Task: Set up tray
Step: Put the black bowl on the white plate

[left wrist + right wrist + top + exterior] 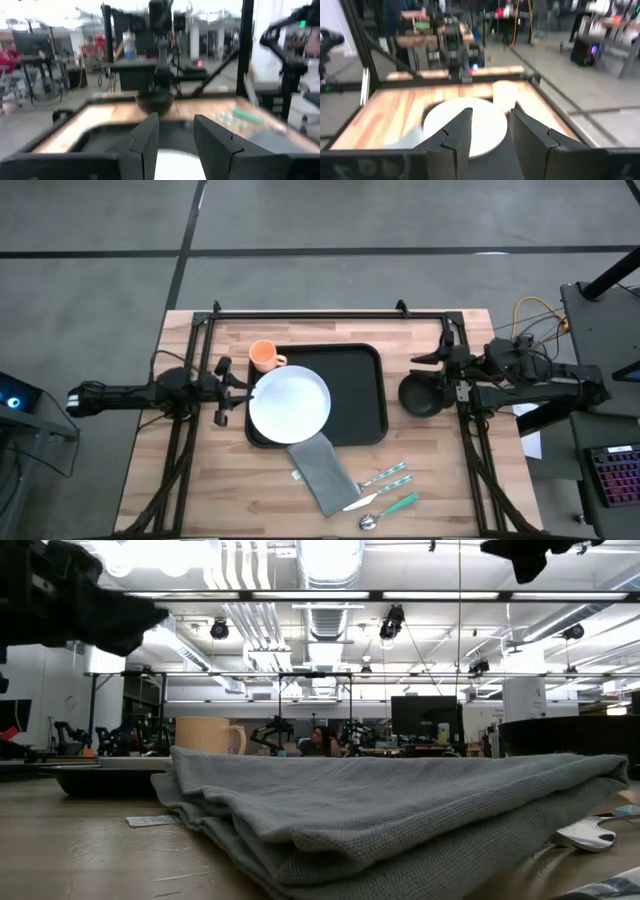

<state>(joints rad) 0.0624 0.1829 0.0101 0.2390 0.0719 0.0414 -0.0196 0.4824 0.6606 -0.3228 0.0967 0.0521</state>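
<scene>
Cutlery [385, 488] lies nearest you at the tabletop [230, 500] edge, beside the grey napkin [322, 472]. Behind them your tray [362, 395] sits mid-table, with the white plate [289, 403] overhanging its left rim. Your left gripper [232, 387] reaches in level beside the plate, jaws apart. Your right gripper [432, 362] hangs over the dark bowl [420, 395], jaws apart. An orange mug [264, 356] stands farthest back.

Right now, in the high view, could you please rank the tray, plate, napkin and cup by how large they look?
1. Tray, clearly the largest.
2. Plate, resting on the tray's left part and overhanging its rim.
3. Napkin, long but narrower than the plate.
4. Cup, the smallest.
</scene>
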